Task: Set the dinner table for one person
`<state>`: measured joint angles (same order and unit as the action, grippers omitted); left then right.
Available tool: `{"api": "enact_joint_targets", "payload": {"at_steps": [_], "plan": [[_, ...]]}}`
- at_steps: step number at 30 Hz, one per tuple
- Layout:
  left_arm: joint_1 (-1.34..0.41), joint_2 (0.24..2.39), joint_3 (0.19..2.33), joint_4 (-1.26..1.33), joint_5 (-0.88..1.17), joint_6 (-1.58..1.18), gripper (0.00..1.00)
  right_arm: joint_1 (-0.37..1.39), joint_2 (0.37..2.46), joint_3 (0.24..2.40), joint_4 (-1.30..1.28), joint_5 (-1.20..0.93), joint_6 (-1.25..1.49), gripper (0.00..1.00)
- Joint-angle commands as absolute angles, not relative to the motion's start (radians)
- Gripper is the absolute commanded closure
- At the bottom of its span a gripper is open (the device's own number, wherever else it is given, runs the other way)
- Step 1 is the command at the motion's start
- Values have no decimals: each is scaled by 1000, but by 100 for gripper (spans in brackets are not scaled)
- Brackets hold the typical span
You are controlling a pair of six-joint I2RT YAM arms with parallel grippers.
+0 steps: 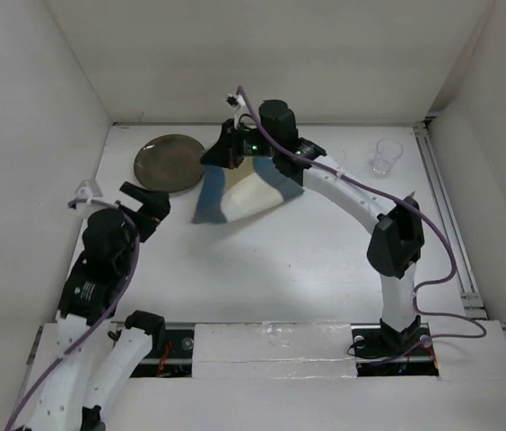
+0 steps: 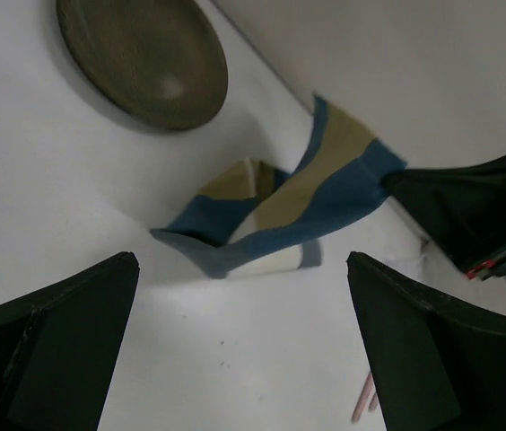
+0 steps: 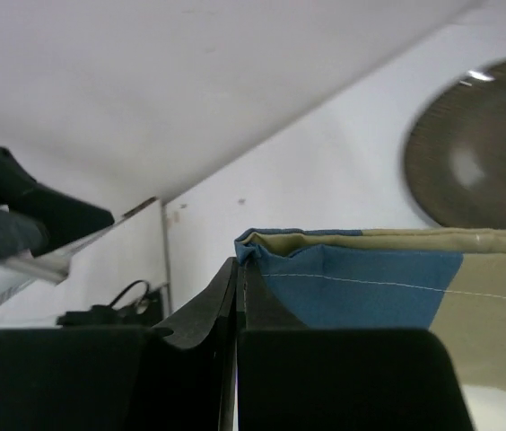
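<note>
Dinner table (image 1: 325, 269), seemingly longest left-right

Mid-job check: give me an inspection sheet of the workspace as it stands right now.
Surface: matte white dinner table, no spills seen.
Job's things: blue-and-tan placemat is pinched at one edge and lifted, its lower end on the table; dark plate lies flat at the far left; clear glass stands upright at the far right.
Clutter: small pink mark near the right arm, cannot tell what it is.
Grippers: right gripper shut on the placemat; left gripper open, holding nothing.
Cables: purple cable loops along the right arm, away from the items.
Surroundings: white walls on three sides.
</note>
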<state>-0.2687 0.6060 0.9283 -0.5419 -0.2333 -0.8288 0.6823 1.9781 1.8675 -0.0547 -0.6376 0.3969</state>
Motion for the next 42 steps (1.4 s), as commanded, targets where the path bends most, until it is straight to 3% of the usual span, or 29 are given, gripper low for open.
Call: {"api": "enact_joint_targets", "payload": {"at_steps": [1,9,14,20,28,36,42], "plan": [[-270,522,994,-626,-431,-911,0,718,2002,1990,52,-781,434,100],[-270,584,1006,-658,-397,-819,0,571,1836,1927,227,-730,486,100],[-270,584,940,-575,-341,-819,0,408,1630,1582,341,-787,474,100],[-270,679,847,-410,-201,-819,0,279,1407,1249,261,-668,382,100],[-270,876,730,-178,72,-845,0,241,1160,883,179,-448,325,100],[-270,965,660,-49,270,-923,0,241,1109,730,135,-321,353,100],[-420,928,634,-78,143,-1015,0,241,1100,686,135,-246,422,100]]}}
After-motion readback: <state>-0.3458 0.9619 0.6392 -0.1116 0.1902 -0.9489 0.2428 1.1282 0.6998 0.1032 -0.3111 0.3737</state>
